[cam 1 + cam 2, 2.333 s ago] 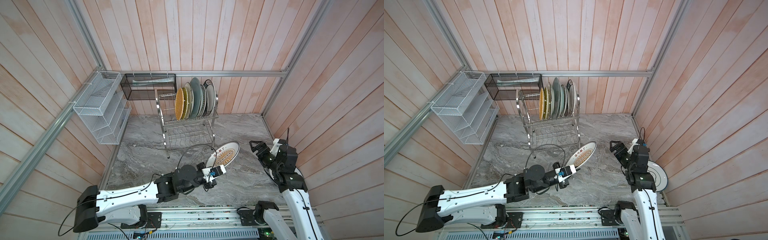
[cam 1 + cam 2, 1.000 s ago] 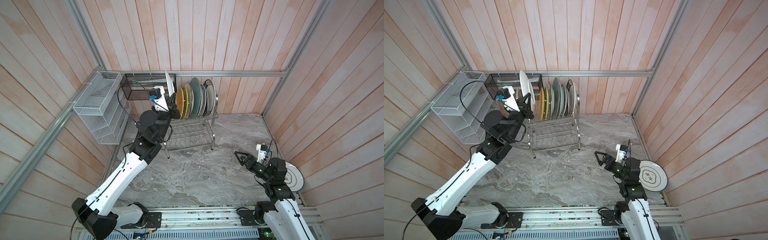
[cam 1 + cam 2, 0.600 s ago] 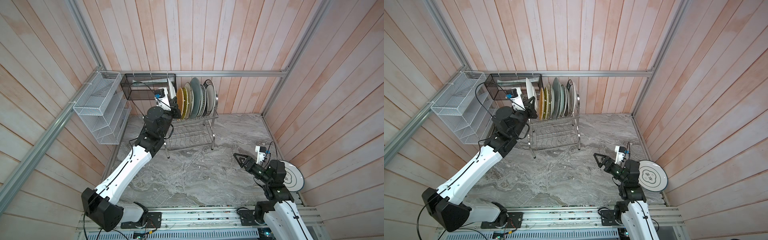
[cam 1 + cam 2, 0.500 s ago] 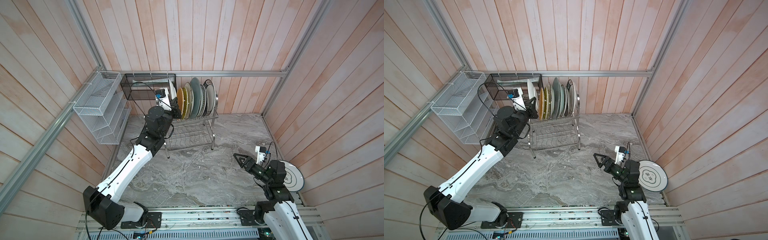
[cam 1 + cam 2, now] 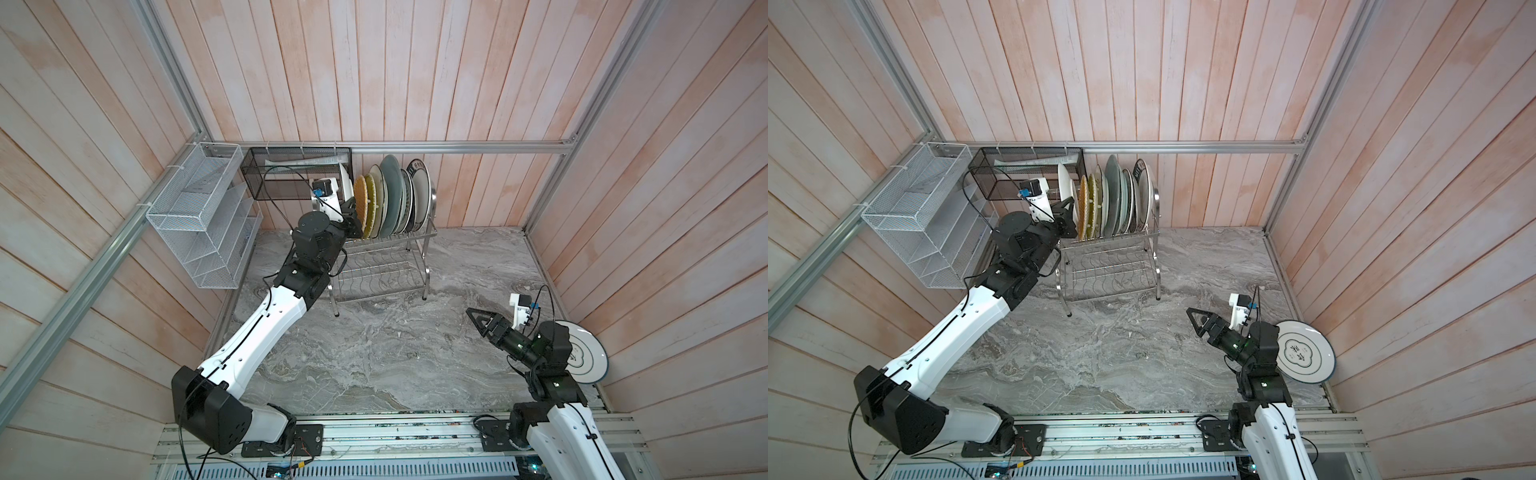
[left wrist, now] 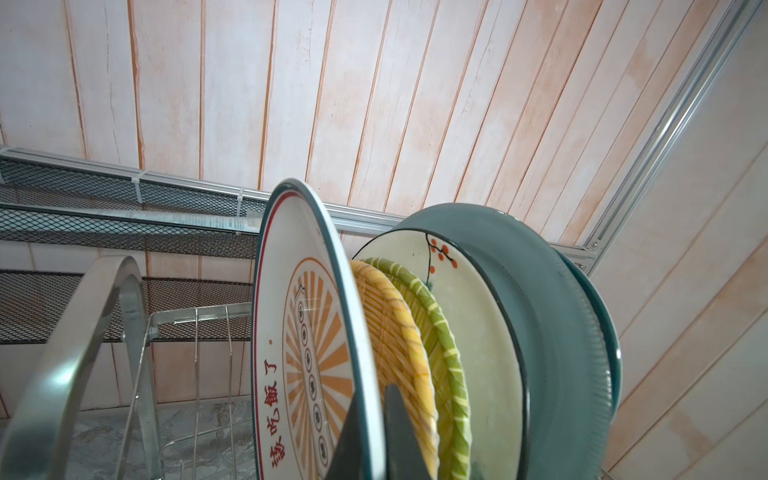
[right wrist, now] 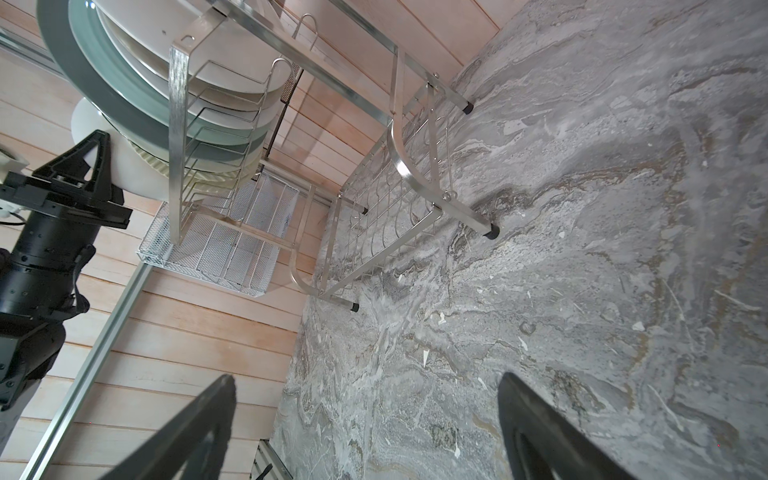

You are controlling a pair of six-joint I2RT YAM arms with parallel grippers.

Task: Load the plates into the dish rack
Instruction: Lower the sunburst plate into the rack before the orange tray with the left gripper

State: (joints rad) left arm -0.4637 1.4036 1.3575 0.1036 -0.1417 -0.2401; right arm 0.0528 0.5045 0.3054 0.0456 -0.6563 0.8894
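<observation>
The glazed sunburst plate (image 6: 307, 332), lifted off the near worktop (image 5: 374, 353) seconds ago, now stands on edge at the left end of the shiny wire rack's (image 5: 374, 274) upper tier, just beside the woven yellow plate (image 6: 390, 332). The left jaws stay clamped on its smooth rim, so release seems next. The right jaws gape over veined marble, with a ringed plate (image 5: 1304, 351) waiting near right.

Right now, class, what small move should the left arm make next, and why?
Probably ease the sunburst plate down into the dish rack: the left gripper is shut on its rim, it stands upright beside the yellow woven plate, and seating isn't visible.
</observation>
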